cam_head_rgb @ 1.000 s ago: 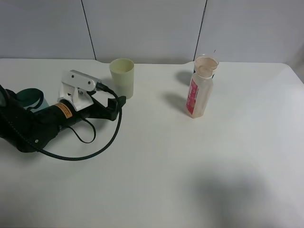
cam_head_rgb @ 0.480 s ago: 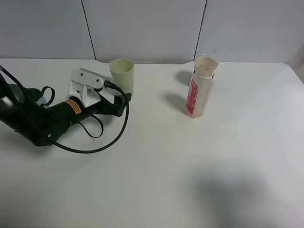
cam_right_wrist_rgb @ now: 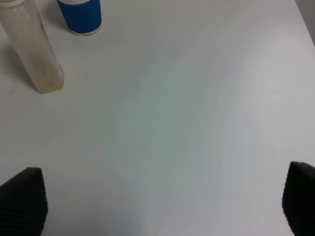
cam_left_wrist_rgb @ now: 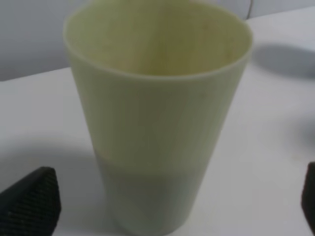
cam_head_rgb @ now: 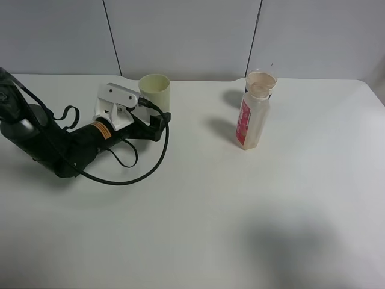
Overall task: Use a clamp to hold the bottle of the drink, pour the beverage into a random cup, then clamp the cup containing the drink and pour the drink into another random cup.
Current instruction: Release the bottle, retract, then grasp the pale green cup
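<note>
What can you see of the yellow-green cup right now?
The yellow-green cup is a plain, tapered plastic tumbler, pale and slightly translucent, its lower part darker. It stands upright on the white table, near the back edge. The left gripper has open jaws on either side of it, not touching.

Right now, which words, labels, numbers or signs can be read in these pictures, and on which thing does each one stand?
No text is readable in any view.
Red-pink label on the bottle: pale marks, too small to read.
Orange sticker on the left arm: dark print, too small and blurred to read.
Yellow-green cup: plain, no print.
Blue cup: no print visible.
</note>
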`<state>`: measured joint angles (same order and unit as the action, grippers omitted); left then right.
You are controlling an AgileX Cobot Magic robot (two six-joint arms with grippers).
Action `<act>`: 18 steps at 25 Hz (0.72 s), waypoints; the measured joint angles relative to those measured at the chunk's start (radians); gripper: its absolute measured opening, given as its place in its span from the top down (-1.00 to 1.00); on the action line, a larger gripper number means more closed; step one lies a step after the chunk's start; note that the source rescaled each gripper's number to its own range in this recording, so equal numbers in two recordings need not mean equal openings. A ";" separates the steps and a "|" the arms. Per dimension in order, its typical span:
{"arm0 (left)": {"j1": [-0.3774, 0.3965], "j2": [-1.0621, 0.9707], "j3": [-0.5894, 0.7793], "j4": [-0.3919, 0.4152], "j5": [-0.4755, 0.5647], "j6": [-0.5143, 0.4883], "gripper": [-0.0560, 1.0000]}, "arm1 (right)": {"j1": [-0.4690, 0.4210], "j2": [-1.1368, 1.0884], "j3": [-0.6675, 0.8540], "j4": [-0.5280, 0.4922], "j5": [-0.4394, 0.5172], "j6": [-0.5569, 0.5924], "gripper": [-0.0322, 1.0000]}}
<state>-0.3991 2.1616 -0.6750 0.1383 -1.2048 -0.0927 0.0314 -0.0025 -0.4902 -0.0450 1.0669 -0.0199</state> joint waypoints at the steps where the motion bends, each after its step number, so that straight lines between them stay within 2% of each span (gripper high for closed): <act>1: 0.000 0.004 -0.006 0.001 0.000 -0.001 -1.00 | 0.000 0.000 0.000 0.000 0.000 0.000 -0.82; 18: 0.000 0.088 -0.120 0.006 -0.001 -0.004 -1.00 | 0.000 0.000 0.000 0.000 0.000 0.000 -0.82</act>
<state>-0.3991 2.2499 -0.7948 0.1440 -1.2058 -0.0968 0.0314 -0.0025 -0.4902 -0.0450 1.0669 -0.0199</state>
